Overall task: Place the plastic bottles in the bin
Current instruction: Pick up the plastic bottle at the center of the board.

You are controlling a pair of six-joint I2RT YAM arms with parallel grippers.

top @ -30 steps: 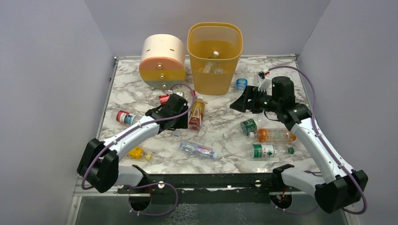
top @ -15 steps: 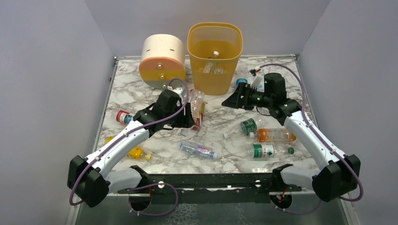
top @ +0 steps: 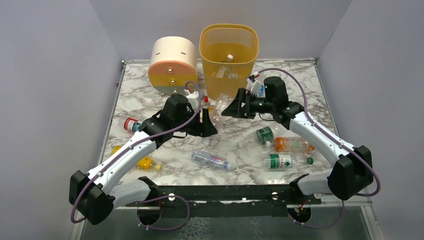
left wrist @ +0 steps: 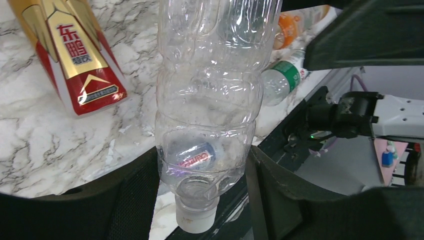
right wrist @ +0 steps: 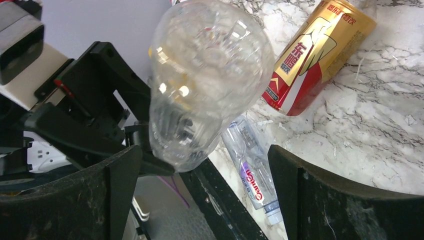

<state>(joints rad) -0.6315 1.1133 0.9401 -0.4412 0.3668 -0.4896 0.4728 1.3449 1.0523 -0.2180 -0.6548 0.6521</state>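
Note:
My left gripper is shut on a clear label-less plastic bottle and holds it off the table in front of the yellow bin. In the left wrist view the jaws press on the shoulder of that bottle, with its white cap nearest the camera. My right gripper is open and faces the bottle's base from the right. In the right wrist view the bottle's base sits just ahead of the wide-open fingers, not touching them. Some bottles lie inside the bin.
A red-gold bottle lies below the held one. A clear purple-label bottle, a green-label one, an orange one, another green-label one, a red-capped one and a yellow one lie around. A round drawer unit stands left of the bin.
My left gripper took up the clear bottle and carried it up and right toward the table's centre. My right arm swung left toward it, its gripper staying open.

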